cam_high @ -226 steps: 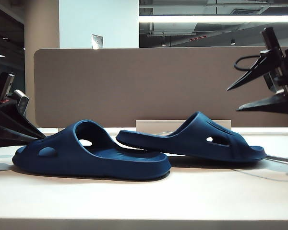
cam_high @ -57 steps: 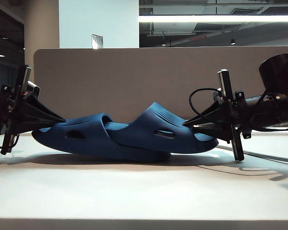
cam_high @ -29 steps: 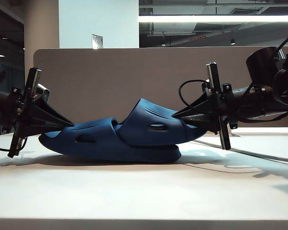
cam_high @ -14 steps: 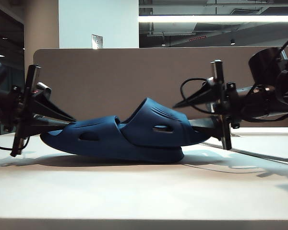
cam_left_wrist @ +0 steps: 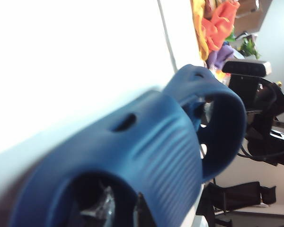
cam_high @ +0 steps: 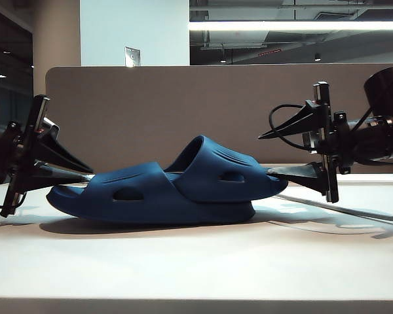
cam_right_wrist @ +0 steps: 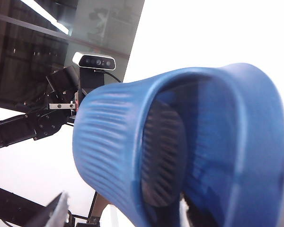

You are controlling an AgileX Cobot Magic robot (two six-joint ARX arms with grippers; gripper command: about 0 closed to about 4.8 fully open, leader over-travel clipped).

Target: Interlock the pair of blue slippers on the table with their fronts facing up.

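The pair of blue slippers (cam_right_wrist: 180, 142) fills the view, ribbed strap arching over the footbed, nested together.

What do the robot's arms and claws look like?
Both are black. The left claw and the right claw each have two long, pointed, wedge-shaped fingers fixed to a flat crossbar. A black cable loops by the right one, and a round black part sits farther back on that arm.

A: Position of the pair of blue slippers (cam_high: 164, 193)?
B: Nested on the table (cam_high: 196, 268), between left gripper (cam_high: 85, 167) and right gripper (cam_high: 267, 154), before the partition panel (cam_high: 150, 111).
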